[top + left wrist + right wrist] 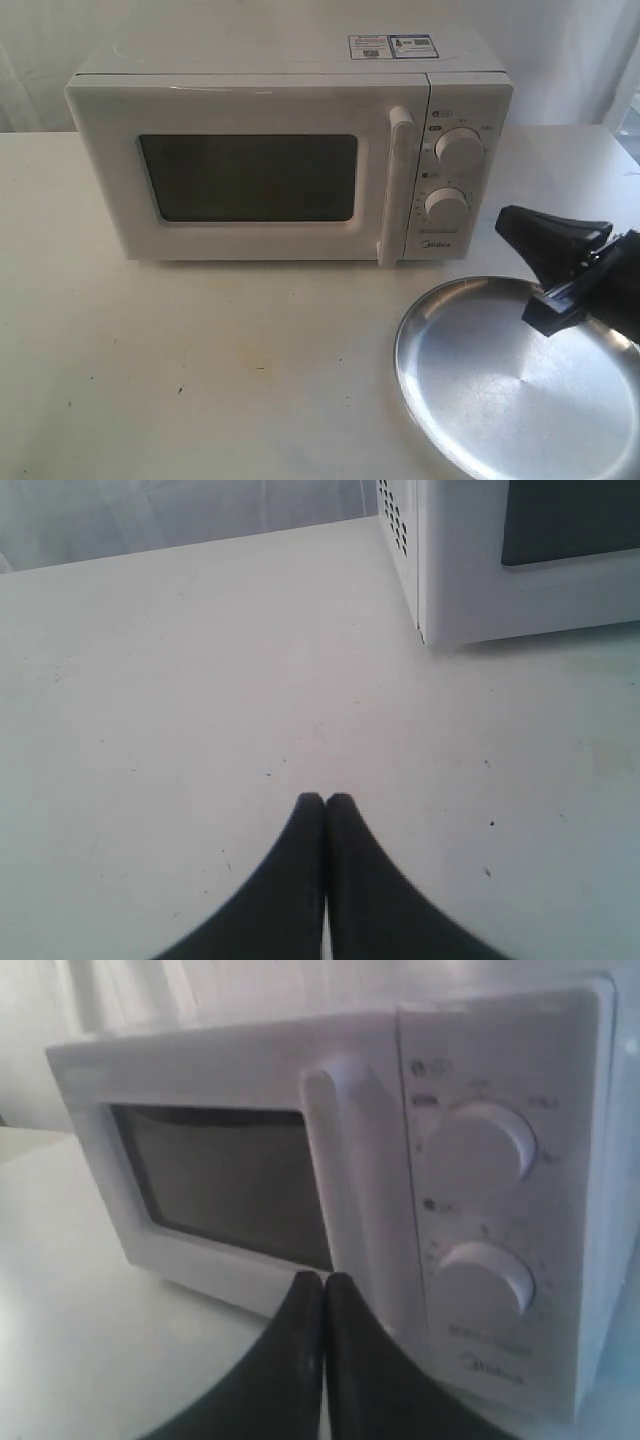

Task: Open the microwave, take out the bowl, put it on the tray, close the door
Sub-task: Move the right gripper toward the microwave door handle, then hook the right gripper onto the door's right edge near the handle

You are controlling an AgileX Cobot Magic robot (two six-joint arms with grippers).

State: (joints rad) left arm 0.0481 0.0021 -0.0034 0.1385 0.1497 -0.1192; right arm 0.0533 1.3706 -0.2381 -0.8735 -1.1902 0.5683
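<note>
The white microwave [290, 150] stands at the back of the table with its door [245, 178] closed. The long vertical bar handle [396, 185] runs beside two round knobs [459, 150]. The bowl is hidden. A shiny silver tray [510, 385] lies on the table at the front right. My right gripper [508, 222] hovers shut and empty over the tray's far edge, pointing toward the microwave [330, 1190]; in the right wrist view its fingertips [308, 1282] sit just below the handle [345, 1150]. My left gripper [325, 800] is shut and empty above bare table, well in front and to the left of the microwave.
The white table [200, 350] stretches wide in front of the microwave. A pale curtain hangs behind. The left arm is outside the exterior view.
</note>
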